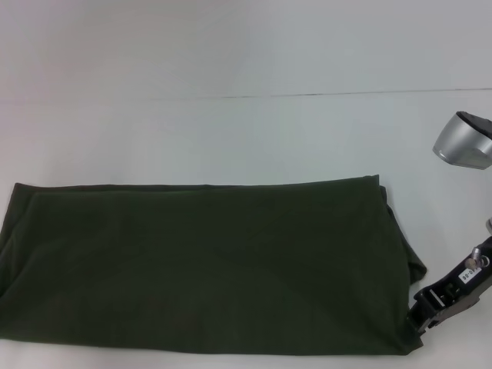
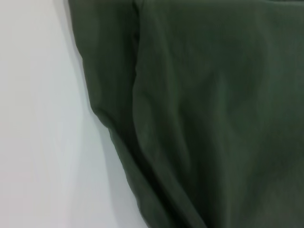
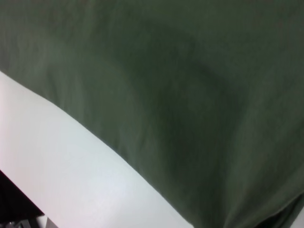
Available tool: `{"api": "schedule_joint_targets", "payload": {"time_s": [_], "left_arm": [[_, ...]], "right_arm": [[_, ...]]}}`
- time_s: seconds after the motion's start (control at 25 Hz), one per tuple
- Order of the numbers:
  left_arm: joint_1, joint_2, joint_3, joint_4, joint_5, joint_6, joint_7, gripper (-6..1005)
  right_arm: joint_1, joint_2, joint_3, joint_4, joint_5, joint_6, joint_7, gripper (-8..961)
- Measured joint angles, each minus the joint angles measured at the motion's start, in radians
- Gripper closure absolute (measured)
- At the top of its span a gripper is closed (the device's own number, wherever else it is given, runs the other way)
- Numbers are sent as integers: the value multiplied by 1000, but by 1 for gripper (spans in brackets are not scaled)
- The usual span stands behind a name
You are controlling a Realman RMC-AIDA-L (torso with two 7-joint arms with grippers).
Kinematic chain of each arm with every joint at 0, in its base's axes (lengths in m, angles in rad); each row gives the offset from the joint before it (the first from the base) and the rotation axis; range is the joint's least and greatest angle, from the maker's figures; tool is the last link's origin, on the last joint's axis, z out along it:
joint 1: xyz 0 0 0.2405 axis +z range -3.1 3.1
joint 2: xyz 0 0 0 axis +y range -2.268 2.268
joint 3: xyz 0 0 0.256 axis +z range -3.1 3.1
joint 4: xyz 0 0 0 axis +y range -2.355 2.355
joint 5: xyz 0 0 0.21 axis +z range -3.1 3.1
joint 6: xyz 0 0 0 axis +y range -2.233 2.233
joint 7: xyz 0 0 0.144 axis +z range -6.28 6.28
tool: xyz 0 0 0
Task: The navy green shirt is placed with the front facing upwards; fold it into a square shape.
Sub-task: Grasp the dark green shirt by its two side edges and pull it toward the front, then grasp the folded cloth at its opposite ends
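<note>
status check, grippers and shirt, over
Right gripper low at the shirt's near right corner, fingers not readable. Left gripper out of head view. Navy green shirt folded to a long rectangle, plain side up. Nothing obstructing.

- lab-type robot test setup, not a home: plain white desk (image 1: 231, 131) fills the head view
- a thin seam line runs across the white surface at the far side
- the only item on it is a dark green shirt (image 1: 200, 269) laid flat
- robot arm hardware at right edge, right gripper (image 1: 450, 300) by the shirt's corner
</note>
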Motion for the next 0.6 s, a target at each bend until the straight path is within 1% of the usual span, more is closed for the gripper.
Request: {"api": "schedule_joint_targets", "payload": {"time_s": [0.08, 0.4, 0.6], "left_arm": [[-1, 0, 0, 0, 0, -2, -1, 969], [-6, 1, 0, 0, 0, -11, -6, 968], [-7, 1, 0, -1, 0, -22, -14, 968]], "right_arm": [[4, -1, -3, -1, -3, -6, 0, 917], [16, -9, -4, -2, -5, -33, -2, 660], [18, -20, 4, -2, -5, -46, 0, 423]]}}
